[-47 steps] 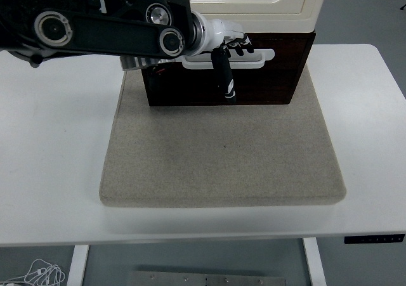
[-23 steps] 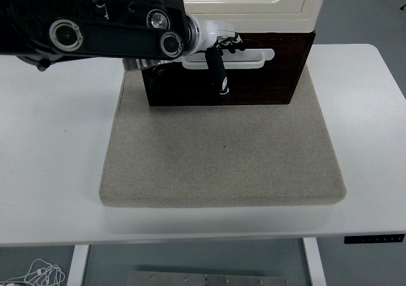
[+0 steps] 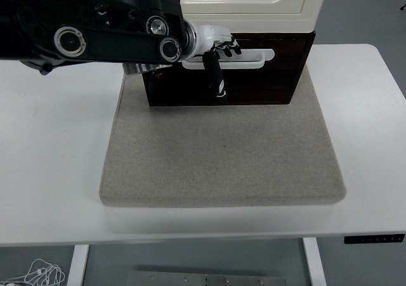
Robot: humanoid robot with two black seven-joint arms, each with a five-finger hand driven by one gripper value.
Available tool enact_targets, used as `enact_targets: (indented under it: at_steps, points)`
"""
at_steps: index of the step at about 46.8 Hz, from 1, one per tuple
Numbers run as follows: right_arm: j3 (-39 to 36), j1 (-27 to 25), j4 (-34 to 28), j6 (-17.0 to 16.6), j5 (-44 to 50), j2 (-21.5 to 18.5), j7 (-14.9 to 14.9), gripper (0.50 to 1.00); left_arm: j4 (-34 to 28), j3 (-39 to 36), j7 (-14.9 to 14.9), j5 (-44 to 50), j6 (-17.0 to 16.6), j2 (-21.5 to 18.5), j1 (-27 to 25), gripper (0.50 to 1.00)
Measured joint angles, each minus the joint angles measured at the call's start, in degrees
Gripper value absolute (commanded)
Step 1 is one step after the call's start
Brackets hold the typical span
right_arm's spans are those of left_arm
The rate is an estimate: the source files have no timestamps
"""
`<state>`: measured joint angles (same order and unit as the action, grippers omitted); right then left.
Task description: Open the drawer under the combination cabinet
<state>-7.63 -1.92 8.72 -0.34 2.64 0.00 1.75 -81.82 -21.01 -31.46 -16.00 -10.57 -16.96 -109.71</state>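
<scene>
Single high head view, facing forward and down

The white table (image 3: 57,172) is seen from above on the robot's side, its near edge low in the frame and the floor visible beneath it. The grey mat (image 3: 222,159) is centred at middle distance; the cabinet (image 3: 254,0) is cropped by the top edge. No second view is given, so nothing is shared.

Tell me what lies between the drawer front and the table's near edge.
In the head view, only the grey mat lies between the dark drawer and the near edge of the white table, then a strip of bare tabletop.
</scene>
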Motion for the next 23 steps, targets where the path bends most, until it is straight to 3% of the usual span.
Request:
enact_targets:
  at_steps: [23]
  points:
    - [-0.01, 0.0, -0.02, 0.0, 0.0, 0.0, 0.01, 0.926, -0.17, 0.0, 0.0, -0.03, 0.72, -0.06, -0.04, 1.0]
